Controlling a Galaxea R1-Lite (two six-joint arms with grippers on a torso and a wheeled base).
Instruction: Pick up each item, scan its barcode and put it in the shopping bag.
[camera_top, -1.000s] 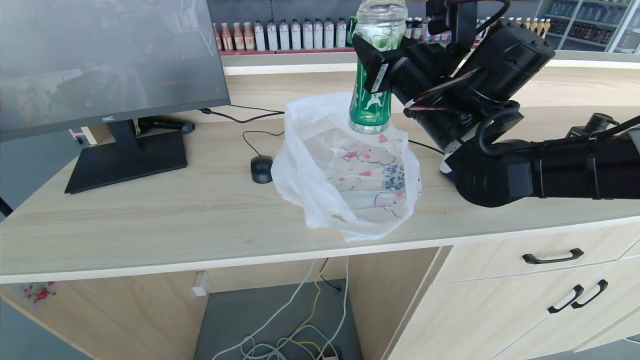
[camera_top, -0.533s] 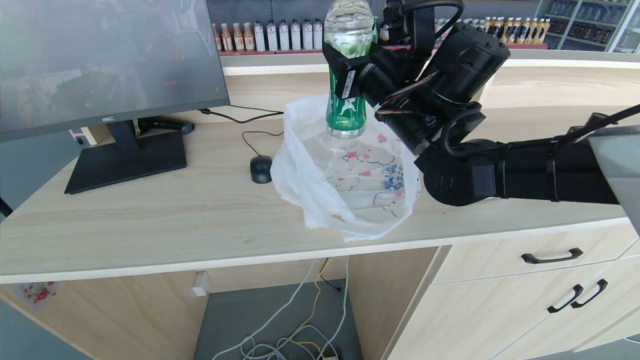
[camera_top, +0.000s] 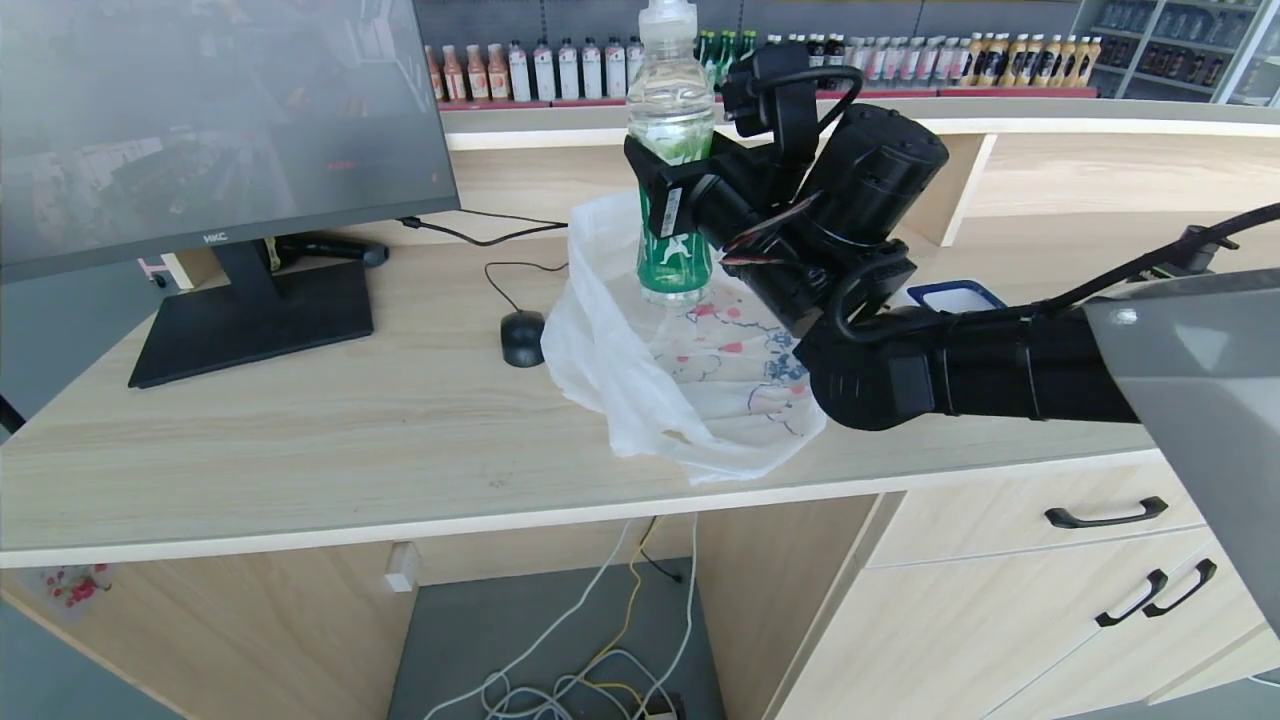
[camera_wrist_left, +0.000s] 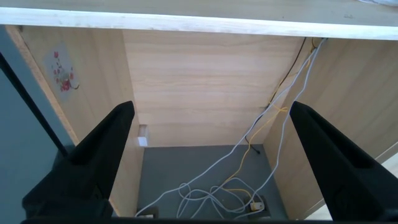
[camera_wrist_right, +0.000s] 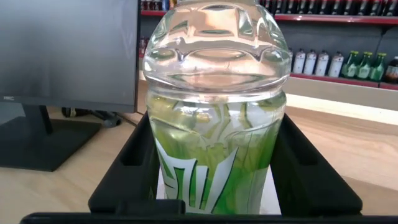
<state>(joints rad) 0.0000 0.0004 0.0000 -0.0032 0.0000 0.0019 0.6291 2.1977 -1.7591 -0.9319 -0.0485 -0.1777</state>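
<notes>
The ribbed clear plastic bottle (camera_top: 672, 262), green-labelled, stands upright, pinched between the flat black fingers of the right gripper (camera_top: 672, 188), over the crumpled translucent shopping bag (camera_top: 620, 390) on the pale woodgrain counter (camera_top: 300, 430). The left gripper (camera_wrist_left: 211, 124) hangs spread wide in front of the counter.

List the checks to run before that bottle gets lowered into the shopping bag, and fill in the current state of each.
1. Grip: right gripper shut on the bottle, bottle upright: ok.
2. Bottle base lined up over the mouth of the shopping bag: ok.
3. Bag mouth open wide enough: ok.
4. Barcode scanned: cannot tell.
5. Left gripper open, in front of the counter, away from the bag: ok.
6. Mouse beside the bag, not under the bottle: ok.
</notes>
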